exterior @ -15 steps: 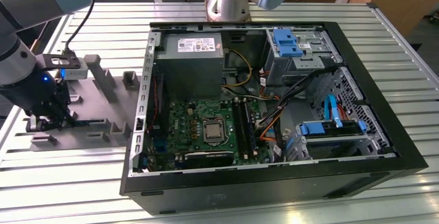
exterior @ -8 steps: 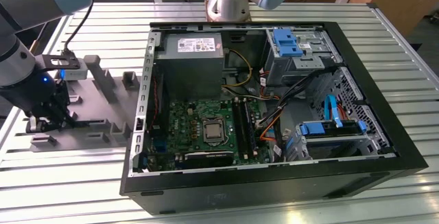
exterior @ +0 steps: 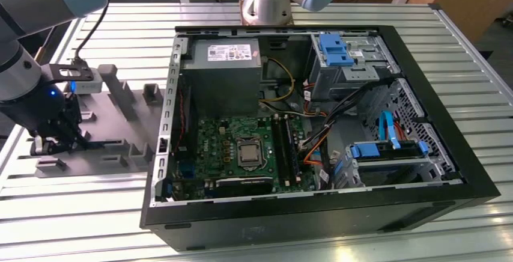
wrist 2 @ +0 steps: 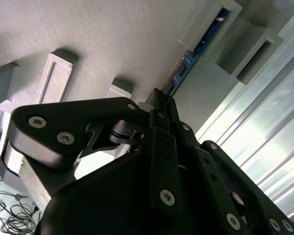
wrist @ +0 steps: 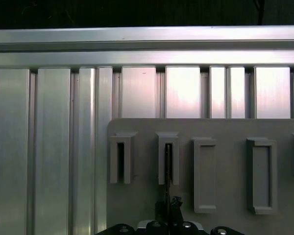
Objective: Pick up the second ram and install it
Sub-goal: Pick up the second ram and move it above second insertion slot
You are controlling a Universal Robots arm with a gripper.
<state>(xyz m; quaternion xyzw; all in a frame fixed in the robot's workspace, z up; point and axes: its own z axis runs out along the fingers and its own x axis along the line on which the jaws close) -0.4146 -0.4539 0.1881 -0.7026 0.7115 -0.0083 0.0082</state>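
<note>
The second ram (wrist 2: 196, 49) is a thin bluish-green board standing on edge in a slot of the grey fixture (wrist 2: 88, 39). In the first wrist view the second ram (wrist: 168, 161) shows as a dark sliver in the second slot of the fixture (wrist: 225, 132). My gripper (wrist 2: 159, 98) has its black fingers drawn together on the near end of the stick. The fingertips of the gripper (wrist: 170, 204) sit right at that slot. In the exterior view my gripper (exterior: 54, 145) hangs low over the fixture (exterior: 120, 136) at the exterior view's left.
An open black computer case (exterior: 321, 211) lies in the middle of the slatted aluminium table (exterior: 473, 94). Its green motherboard (exterior: 216, 148) carries long black memory slots (exterior: 287, 148). Orange and black cables (exterior: 316, 145) run beside them, and blue drive brackets (exterior: 337, 48) sit at the back.
</note>
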